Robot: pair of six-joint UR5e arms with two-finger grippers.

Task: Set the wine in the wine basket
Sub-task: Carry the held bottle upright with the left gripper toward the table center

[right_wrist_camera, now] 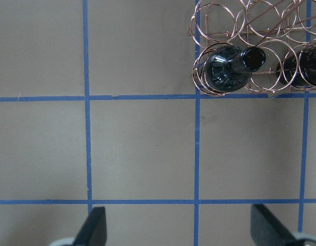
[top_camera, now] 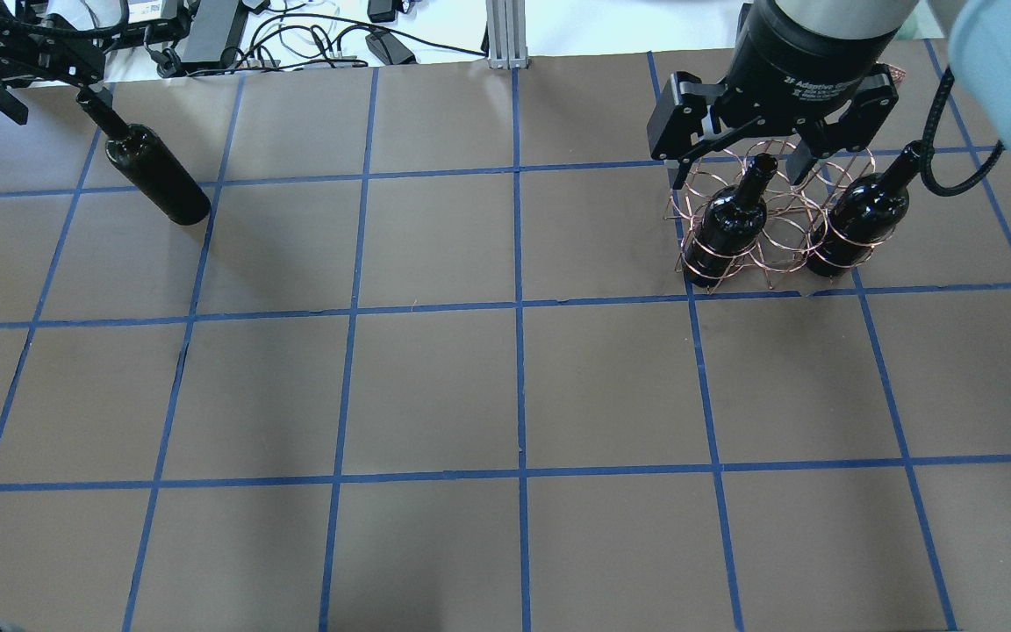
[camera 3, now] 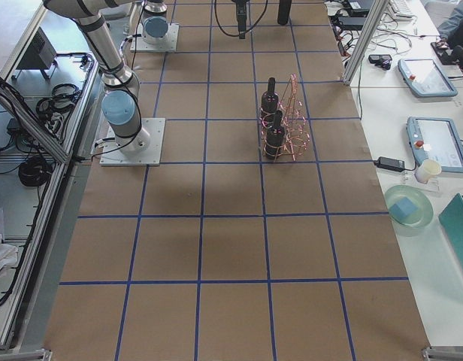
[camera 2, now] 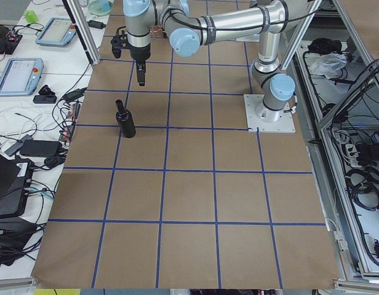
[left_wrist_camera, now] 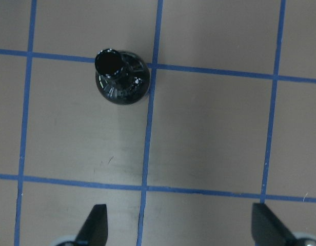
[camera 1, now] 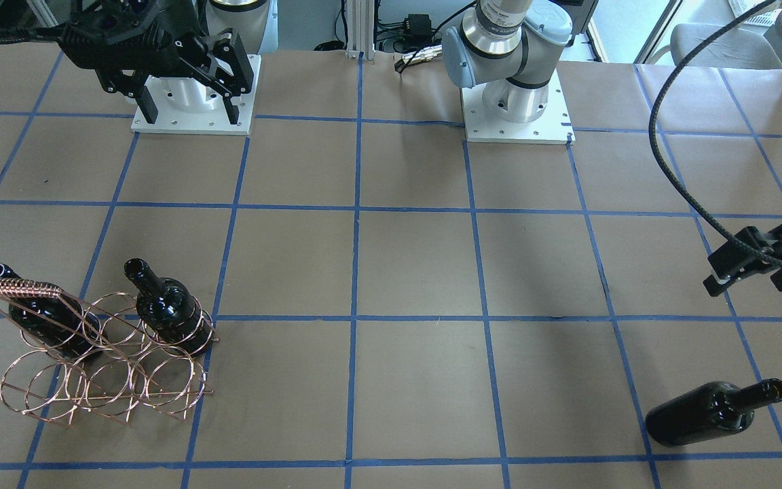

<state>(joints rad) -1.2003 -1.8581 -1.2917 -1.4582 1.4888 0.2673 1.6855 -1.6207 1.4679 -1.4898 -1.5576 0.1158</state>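
Wine (top_camera: 154, 171) stands upright at the overhead view's upper left, well apart from the wine basket (top_camera: 769, 219) at upper right; left gripper (left_wrist_camera: 181, 225) and right gripper (right_wrist_camera: 181, 225) both gape, empty.

Even, bright light with soft shadows; the wine bottle (left_wrist_camera: 121, 77) shows small glints, views sharp.

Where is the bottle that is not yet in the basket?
In the overhead view the loose bottle stands upright at the table's upper left, on the robot's left side, near the open left gripper and far from the basket.
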